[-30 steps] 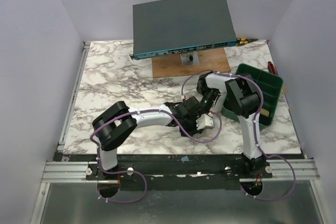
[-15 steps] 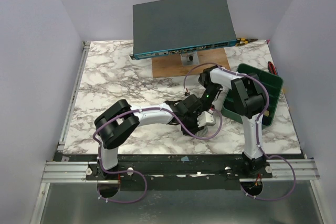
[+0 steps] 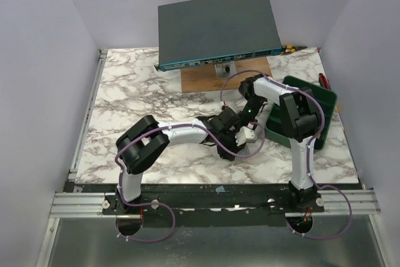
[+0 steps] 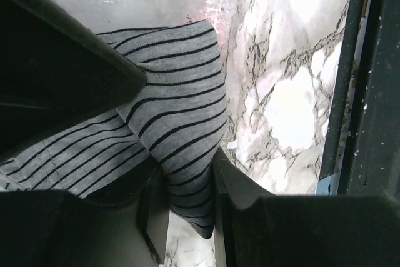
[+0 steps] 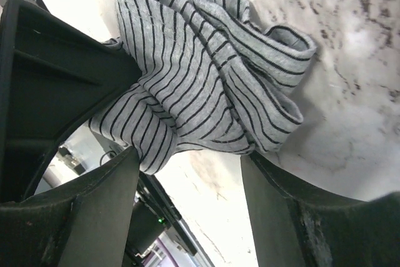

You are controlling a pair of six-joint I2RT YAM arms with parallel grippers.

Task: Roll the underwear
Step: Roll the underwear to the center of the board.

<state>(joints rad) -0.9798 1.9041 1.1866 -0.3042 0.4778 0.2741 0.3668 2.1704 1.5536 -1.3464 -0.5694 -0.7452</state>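
The underwear [image 3: 251,148] is grey with thin black stripes and lies bunched on the marble table, right of centre near the front. My left gripper [image 3: 236,141] is shut on a fold of it; in the left wrist view the striped cloth [image 4: 181,123] fills the narrow gap between the jaws [image 4: 187,207]. My right gripper [image 3: 249,125] hangs just behind the cloth, its jaws wide apart. In the right wrist view the crumpled underwear [image 5: 206,73] lies at the open fingertips [image 5: 187,167], and marble shows between them.
A green bin [image 3: 310,109] stands beneath the right arm. A dark flat box [image 3: 219,26] sits tilted on a wooden stand [image 3: 203,79] at the back. The table's black front rail [image 4: 359,92] runs close beside the cloth.
The right wrist has swung back. The left gripper has shifted slightly right and farther with the underwear held in it.
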